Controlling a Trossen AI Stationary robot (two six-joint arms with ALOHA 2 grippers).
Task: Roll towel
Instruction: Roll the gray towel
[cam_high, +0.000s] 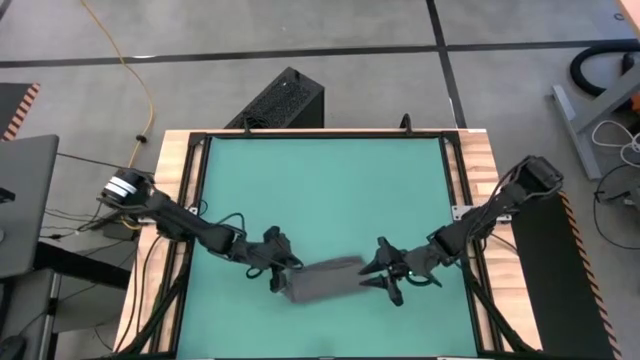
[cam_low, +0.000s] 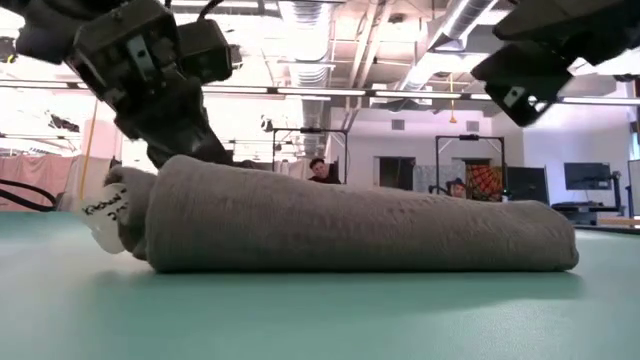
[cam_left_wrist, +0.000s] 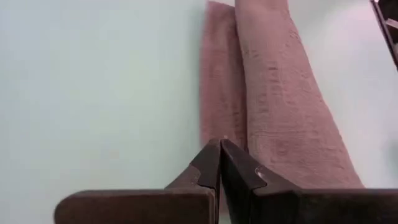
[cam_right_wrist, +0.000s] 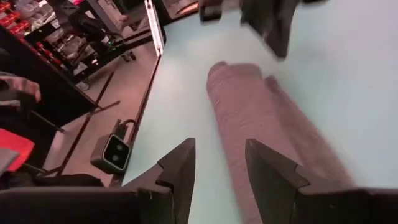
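The dark grey towel (cam_high: 325, 281) lies rolled up on the green mat (cam_high: 320, 190), near the mat's near edge, its length running left to right. In the low view the roll (cam_low: 350, 228) rests on the mat, with a white tag (cam_low: 105, 215) at its left end. A flat strip of the towel (cam_left_wrist: 221, 93) lies beside the roll (cam_left_wrist: 286, 106). My left gripper (cam_left_wrist: 219, 149) is shut, at the roll's left end (cam_high: 283, 276). My right gripper (cam_right_wrist: 221, 158) is open and empty, above the roll's right end (cam_high: 385, 275). My left gripper's shut fingertips (cam_left_wrist: 214, 155) point along the towel from its left end, right at the edge of the flat strip (cam_left_wrist: 219, 127). Whether they touch the cloth, I cannot tell.
Free green mat lies far and to both sides of the towel. A black frame (cam_high: 480, 180) borders the mat. A black box (cam_high: 285, 100) stands beyond the far edge. People (cam_low: 318, 170) sit in the room behind.
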